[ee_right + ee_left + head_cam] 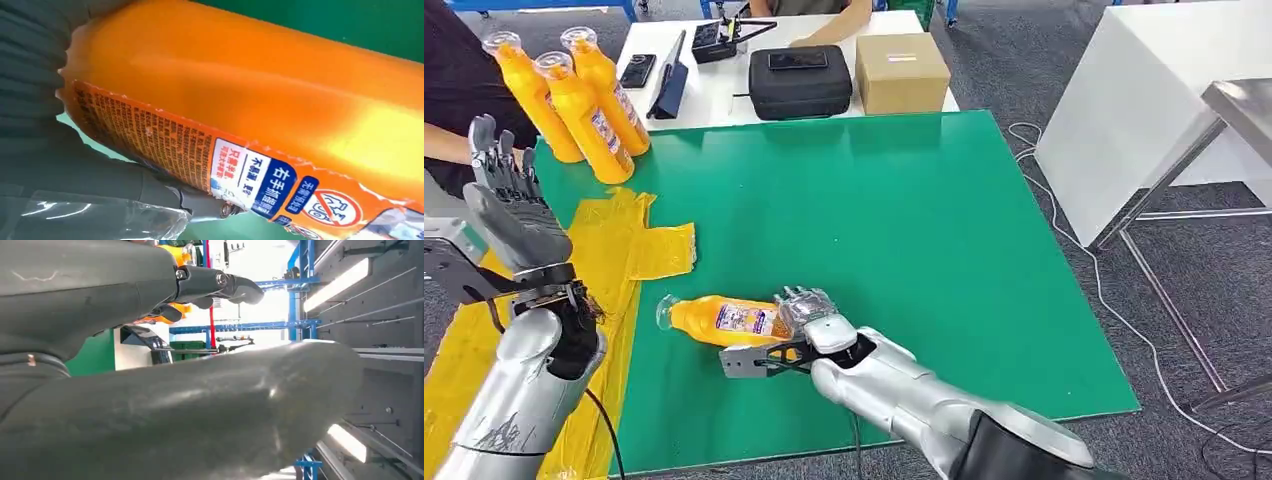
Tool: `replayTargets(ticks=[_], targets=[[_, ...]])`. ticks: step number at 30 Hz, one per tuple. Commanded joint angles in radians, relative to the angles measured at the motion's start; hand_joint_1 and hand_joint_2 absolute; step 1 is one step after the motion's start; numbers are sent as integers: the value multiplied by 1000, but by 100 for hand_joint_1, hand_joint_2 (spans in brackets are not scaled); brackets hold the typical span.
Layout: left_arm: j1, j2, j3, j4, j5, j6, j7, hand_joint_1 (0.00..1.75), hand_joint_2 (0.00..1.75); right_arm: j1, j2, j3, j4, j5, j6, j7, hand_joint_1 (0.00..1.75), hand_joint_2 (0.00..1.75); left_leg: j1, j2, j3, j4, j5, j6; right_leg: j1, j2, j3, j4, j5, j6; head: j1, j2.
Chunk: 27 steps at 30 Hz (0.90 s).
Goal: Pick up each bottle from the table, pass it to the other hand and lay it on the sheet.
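Four orange bottles are counted in all. One bottle [719,320] is seen on its side against the green surface [874,230], toward eight o'clock of it, with its clear cap pointed to nine o'clock and its printed label turned up; in the right wrist view the same bottle [260,100] is seen close, with the label's blue and white print legible as text only. Its base end is gripped by the right hand [809,312], whose fingers [799,297] are wrapped over the bottle's body, with the grey thumb seen under it in the right wrist view. Whether the bottle is lifted off the surface or resting on it cannot be told. Three standing bottles [579,100] are grouped at about ten o'clock of the green surface, touching one another, caps up. One yellow sheet [639,245] lies along the nine o'clock edge, crumpled, just beside the lying bottle's cap. The left hand [509,205] is raised above the sheet with its fingers [494,155] spread and nothing held. A person's arm is seen behind it at the picture's edge. At twelve o'clock, on one white surface [714,85], are seen one black case [800,85], one cardboard box [901,72], two phones [636,70] and one tablet [670,75].
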<state>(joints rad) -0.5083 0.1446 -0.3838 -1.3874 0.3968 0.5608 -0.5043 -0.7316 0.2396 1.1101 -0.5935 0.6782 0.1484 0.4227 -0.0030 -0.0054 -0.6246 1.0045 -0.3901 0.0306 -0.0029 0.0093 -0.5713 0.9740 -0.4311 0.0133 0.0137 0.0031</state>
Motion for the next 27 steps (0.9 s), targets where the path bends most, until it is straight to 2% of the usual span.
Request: replayTargets(ticks=[1, 9, 17, 21, 24, 25, 27], targets=[[-23, -17, -4, 42, 9, 3, 0, 0, 0, 27, -6, 42, 136, -10, 13, 2, 175, 175, 1, -3, 5, -2, 0, -2, 1, -4, 6, -3, 0, 0, 0, 0], [-11, -20, 11, 27, 24, 4, -6, 0, 0, 28, -21, 40, 132, -12, -15, -5, 175, 175, 1, -2, 9, -2, 0, -1, 0, -3, 7, -3, 0, 0, 0, 0], [3, -10, 36, 13, 24, 5, -9, 0, 0, 28, -56, 34, 52, -9, -43, -14, 175, 175, 1, -2, 9, -2, 0, -2, 1, -3, 11, -3, 0, 0, 0, 0], [19, 2, 71, 7, 30, -2, 1, 0, 0, 39, -152, -41, -104, -18, -77, -20, 175, 175, 1, -3, 8, -1, 0, -2, 1, -3, 10, -3, 0, 0, 0, 0], [31, 18, 97, 5, 53, -24, 26, 0, 0, 66, -250, -161, -283, -60, -128, -14, 175, 175, 1, -5, 7, -1, 0, -2, 1, -5, 9, -2, 0, 0, 0, 0], [34, 21, 106, 5, 53, -28, 26, 0, 0, 66, -279, -184, -335, -67, -104, -9, 175, 175, 0, -5, 7, -1, 1, -1, 0, -4, 8, -2, 0, 0, 0, 0], [36, 20, 111, 5, 64, -34, 39, 0, 0, 71, -285, -206, -357, -74, -111, -4, 175, 175, 0, -5, 5, 0, 0, 0, 0, -4, 7, -1, 0, 0, 0, 0]])
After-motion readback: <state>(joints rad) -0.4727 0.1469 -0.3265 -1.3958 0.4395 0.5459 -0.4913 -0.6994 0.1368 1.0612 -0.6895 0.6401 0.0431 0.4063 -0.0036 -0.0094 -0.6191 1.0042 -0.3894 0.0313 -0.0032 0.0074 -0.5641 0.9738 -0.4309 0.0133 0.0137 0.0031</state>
